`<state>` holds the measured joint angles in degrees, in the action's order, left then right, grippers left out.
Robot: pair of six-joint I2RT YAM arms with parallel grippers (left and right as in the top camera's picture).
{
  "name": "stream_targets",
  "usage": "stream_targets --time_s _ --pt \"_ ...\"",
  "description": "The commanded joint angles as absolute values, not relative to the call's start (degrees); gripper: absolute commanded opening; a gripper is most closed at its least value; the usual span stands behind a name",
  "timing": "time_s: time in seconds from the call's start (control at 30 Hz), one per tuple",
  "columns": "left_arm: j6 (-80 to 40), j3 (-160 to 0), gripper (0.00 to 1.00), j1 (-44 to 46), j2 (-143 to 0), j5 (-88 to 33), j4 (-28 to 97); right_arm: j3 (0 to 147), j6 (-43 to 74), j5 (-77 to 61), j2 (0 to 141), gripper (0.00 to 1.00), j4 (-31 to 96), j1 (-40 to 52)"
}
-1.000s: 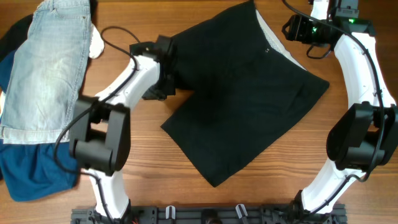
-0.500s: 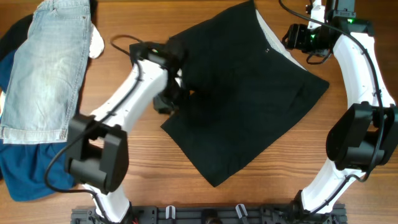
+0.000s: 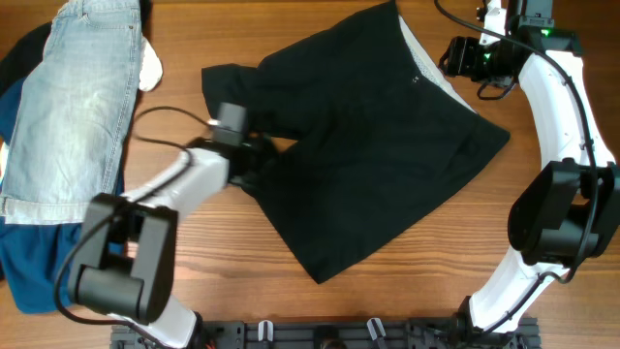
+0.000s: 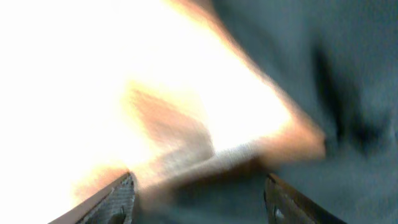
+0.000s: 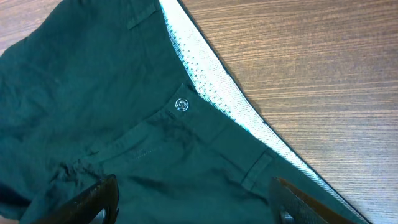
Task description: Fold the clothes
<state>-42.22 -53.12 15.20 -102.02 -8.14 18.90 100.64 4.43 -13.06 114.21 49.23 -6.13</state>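
The clothes, black shorts [image 3: 378, 155], lie spread over the middle of the table, with the pale waistband lining [image 3: 426, 63] showing at the top right. My left gripper [image 3: 257, 155] is low at the shorts' left edge. In the blurred left wrist view it [image 4: 199, 202] is open, with dark cloth [image 4: 348, 93] under and beyond the jaws. My right gripper [image 3: 449, 50] hovers by the waistband. In the right wrist view it [image 5: 196, 205] stands open over the shorts' button [image 5: 181, 104] and lining [image 5: 217, 87], holding nothing.
Faded denim shorts [image 3: 73, 97] lie at the far left on a bright blue garment [image 3: 48, 262], with dark cloth [image 3: 19, 53] and something white [image 3: 150, 66] beside them. Bare wood [image 3: 542, 29] shows behind the right arm.
My left gripper has opened, let go of the shorts' left edge and moved slightly down and right. A flap of black cloth now lies out at the upper left. The right arm has barely moved.
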Motion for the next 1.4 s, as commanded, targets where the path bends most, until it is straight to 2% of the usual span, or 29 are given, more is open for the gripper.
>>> stream_targets --time_s 0.0,0.1,0.2,0.37,0.63,0.7,0.77,0.8,0.9,1.07,1.3,1.33,1.37 --pt "-36.07 -46.61 0.69 4.38 -109.62 -1.21 15.59 100.82 4.67 -13.98 114.91 0.77 49.15 -5.85" --pt "-30.39 -47.59 0.68 -2.0 -109.62 -2.68 12.75 100.82 4.67 -14.0 114.91 0.77 48.82 -5.85" --pt "-22.59 -51.0 0.62 -2.13 -108.36 -15.97 15.31 100.82 4.67 -15.18 114.91 0.77 47.57 -5.78" --pt "-15.55 -50.3 0.52 7.25 -107.92 -16.86 25.41 100.82 4.73 -15.53 114.91 0.77 47.22 -5.78" --pt "-15.84 -47.11 0.49 16.62 -108.71 -16.93 26.65 100.82 4.71 -15.51 114.91 0.78 47.24 -5.78" --pt "-16.78 -47.0 0.4 17.98 -108.79 -16.86 27.75 100.82 4.73 -15.51 114.91 0.78 47.24 -5.78" --pt "-19.22 -46.24 0.21 19.09 -108.9 -16.82 27.66 100.82 4.73 -15.53 114.91 0.78 47.24 -5.78" --pt "-22.46 -45.52 0.04 19.77 -108.9 -13.93 27.77 100.82 4.69 -15.97 114.91 0.77 47.16 -5.78" --pt "-31.05 -45.12 0.04 18.48 -108.88 -5.72 26.74 100.82 4.69 -16.58 114.91 0.77 47.0 -5.78" --pt "-31.35 -45.12 0.04 6.74 -108.88 -0.23 19.75 100.82 5.1 -16.58 114.91 0.77 45.71 -5.1" --pt "-19.68 -45.36 0.05 -6.52 -108.86 1.17 7.68 100.82 5.1 -16.69 114.91 0.77 44.58 -2.28" --pt "-19.7 -46.02 0.26 -7.2 -108.86 1.15 8.12 100.82 5.06 -17.41 114.91 0.77 44.29 -2.04" --pt "-19.68 -47.22 0.57 -7.44 -108.6 0.69 10.02 100.92 4.95 -19.09 114.85 0.77 44.05 -2.04"
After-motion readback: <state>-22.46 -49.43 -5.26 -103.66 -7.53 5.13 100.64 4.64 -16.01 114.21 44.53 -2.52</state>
